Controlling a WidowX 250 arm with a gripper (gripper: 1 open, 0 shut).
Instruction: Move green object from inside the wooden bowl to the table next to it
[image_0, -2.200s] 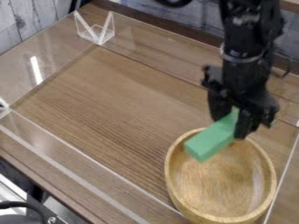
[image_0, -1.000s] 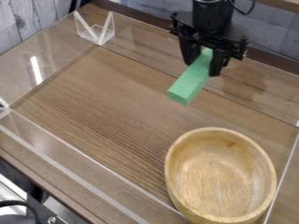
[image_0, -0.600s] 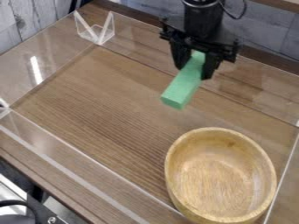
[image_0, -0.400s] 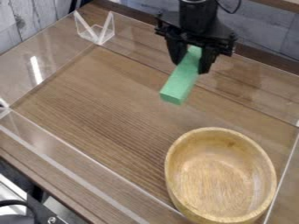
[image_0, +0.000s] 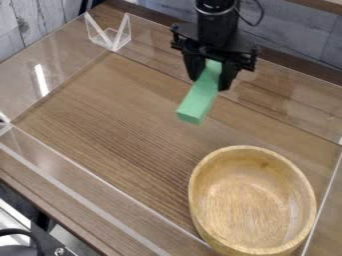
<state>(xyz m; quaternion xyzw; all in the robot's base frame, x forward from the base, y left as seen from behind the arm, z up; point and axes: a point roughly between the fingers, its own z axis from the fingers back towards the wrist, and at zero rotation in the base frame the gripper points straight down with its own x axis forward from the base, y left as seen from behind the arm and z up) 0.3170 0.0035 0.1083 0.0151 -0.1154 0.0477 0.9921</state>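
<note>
**Green block held over the table, outside the bowl**

The table (image_0: 120, 115) fills most of the view: a brown wood-grain top with low clear plastic walls (image_0: 54, 70) running along its edges. A small clear bracket (image_0: 108, 32) stands at the far left corner, at the wall.

Next in size is the wooden bowl (image_0: 255, 205), round, shallow and light tan, with a thick rim and visible grain. It sits on the table at the near right corner, and nothing lies inside it.

The black robot arm (image_0: 214, 12) comes down from the top edge of the view, well beyond the bowl and to its left. Its gripper (image_0: 210, 65) points steeply downward and is clenched on the upper end of the green block (image_0: 198, 97), with a dark finger showing on each side of that end.

The block is bright green, plain and flat. It hangs tilted, its free lower end slanting down and to the left, over bare wood in the far middle of the table. Whether that lower end touches the tabletop cannot be told from this angle. The block is well apart from the bowl.
</note>
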